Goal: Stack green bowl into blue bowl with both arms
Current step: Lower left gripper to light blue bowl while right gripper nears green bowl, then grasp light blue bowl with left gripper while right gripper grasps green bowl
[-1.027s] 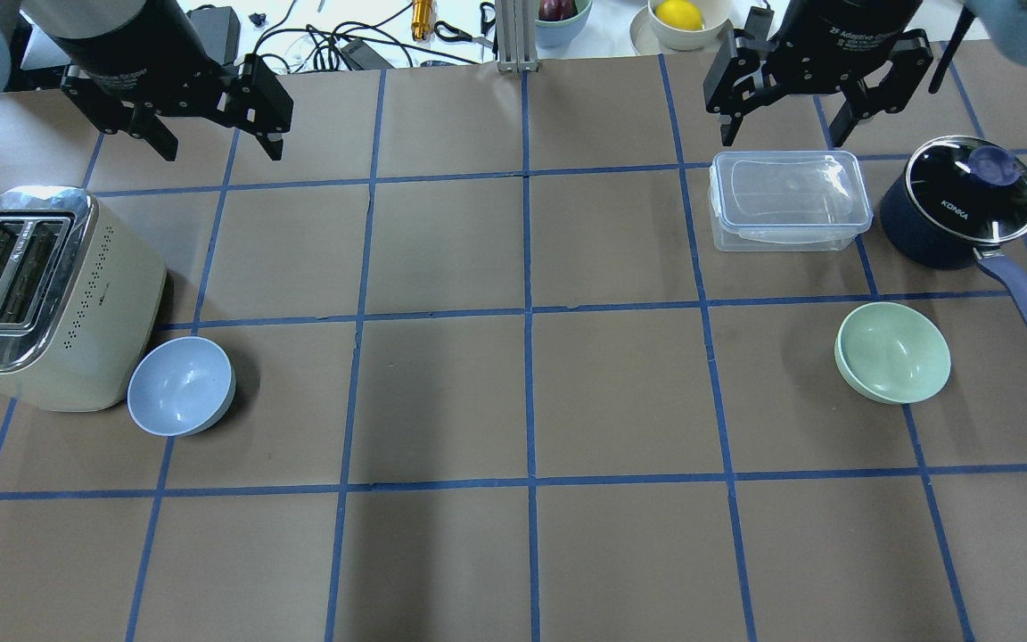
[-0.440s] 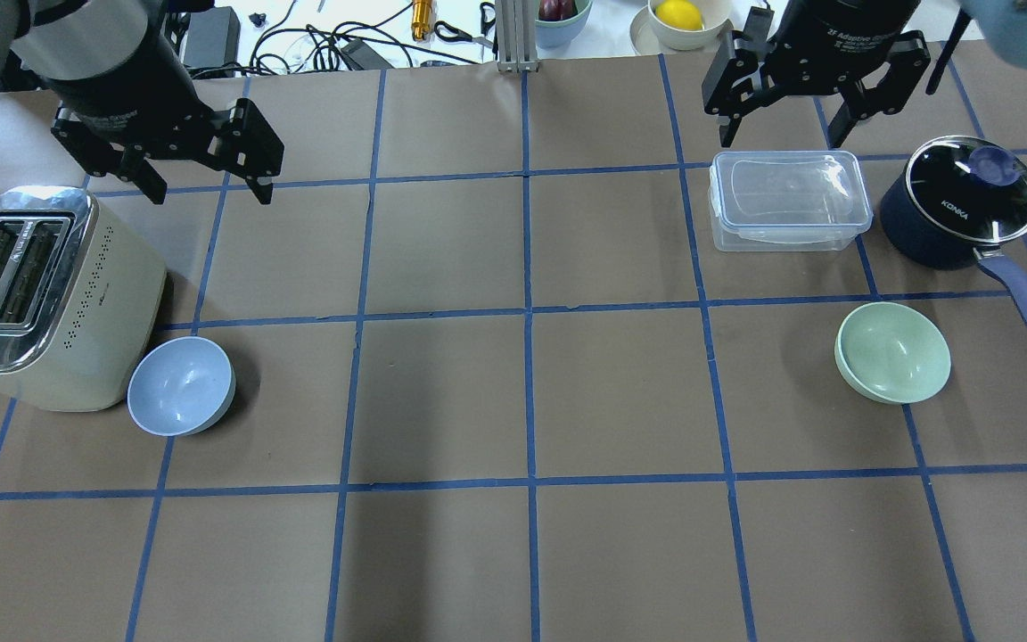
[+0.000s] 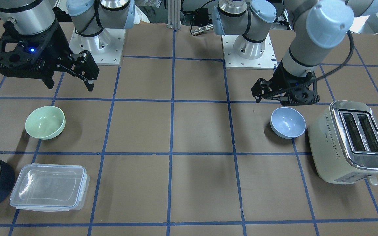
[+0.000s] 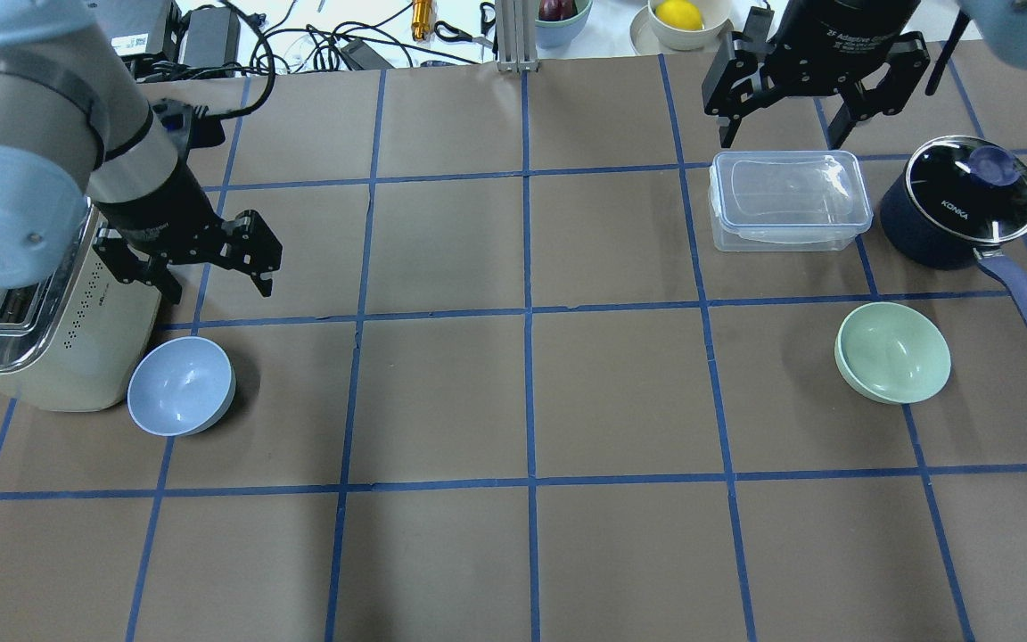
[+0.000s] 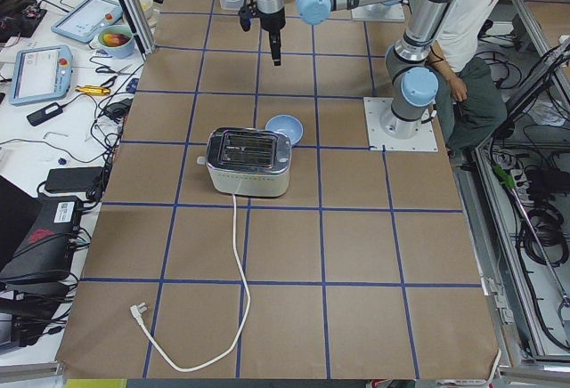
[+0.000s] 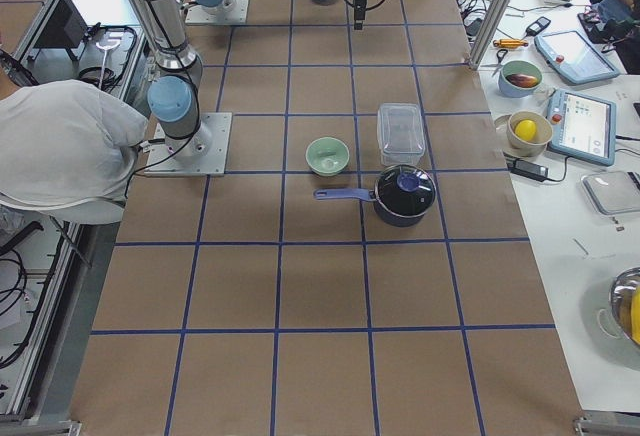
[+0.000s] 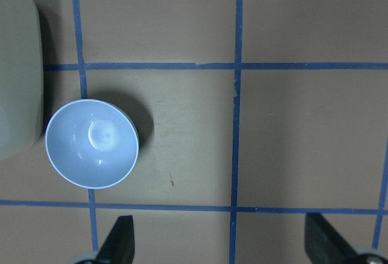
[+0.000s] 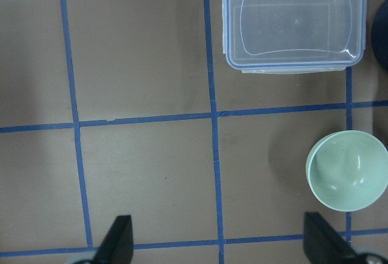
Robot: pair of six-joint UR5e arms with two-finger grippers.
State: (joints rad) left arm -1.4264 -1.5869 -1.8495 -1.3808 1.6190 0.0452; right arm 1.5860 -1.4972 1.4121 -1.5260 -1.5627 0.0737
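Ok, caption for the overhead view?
Open left gripper hovers near blue bowl by toaster; green bowl sits untouched near saucepan.

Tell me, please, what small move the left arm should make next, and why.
Probably shift the left tool over the rim of the blue bowl, on the side away from the toaster. The tool is open, empty and off-centre above the bowl, and the toaster stands close beside it.

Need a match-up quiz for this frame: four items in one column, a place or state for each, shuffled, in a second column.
1 green bowl
2 blue bowl
3 clear container
4 left pincer

A open, empty
B beside the toaster
C lid on, next to the saucepan
D empty, by the saucepan's handle

Pairs: 1-D, 2-B, 3-C, 4-A
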